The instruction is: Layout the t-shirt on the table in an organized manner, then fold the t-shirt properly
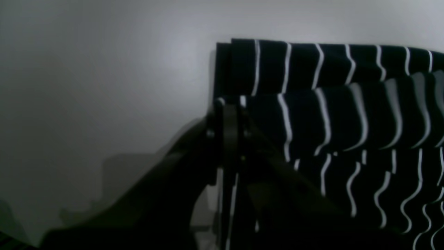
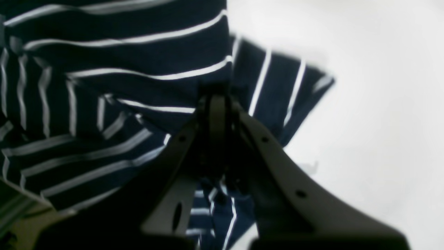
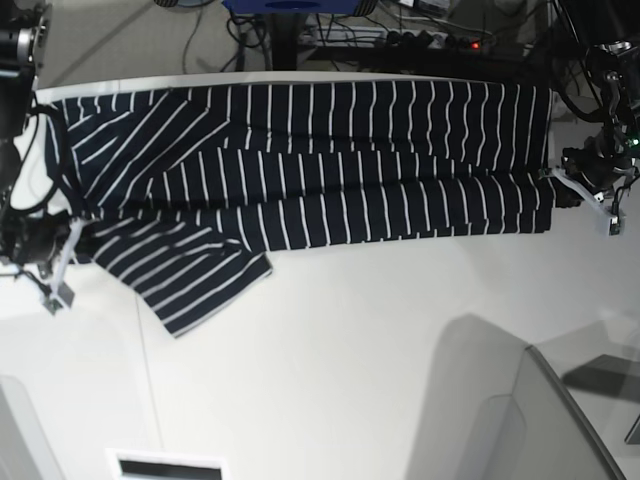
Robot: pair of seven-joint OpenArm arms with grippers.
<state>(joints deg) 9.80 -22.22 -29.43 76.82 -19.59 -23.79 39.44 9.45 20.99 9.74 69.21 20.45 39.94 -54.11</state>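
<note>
Both my grippers are clamped on the t-shirt (image 3: 300, 165): left gripper (image 1: 230, 104) at the hem edge, right gripper (image 2: 216, 99) at the sleeve end, on the table (image 3: 350, 360).

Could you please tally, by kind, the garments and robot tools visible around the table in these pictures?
Dark navy white-striped fabric t-shirt: 1
Robot tools, left tool and right tool, both shut on the shirt: 2
Off-white smooth table: 1
Total: 4

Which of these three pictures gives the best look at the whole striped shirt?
The base view: it shows the t-shirt stretched across the table end to end, one sleeve hanging toward the near side. The left wrist view shows only folded layers at one end; the right wrist view only bunched fabric.
</note>
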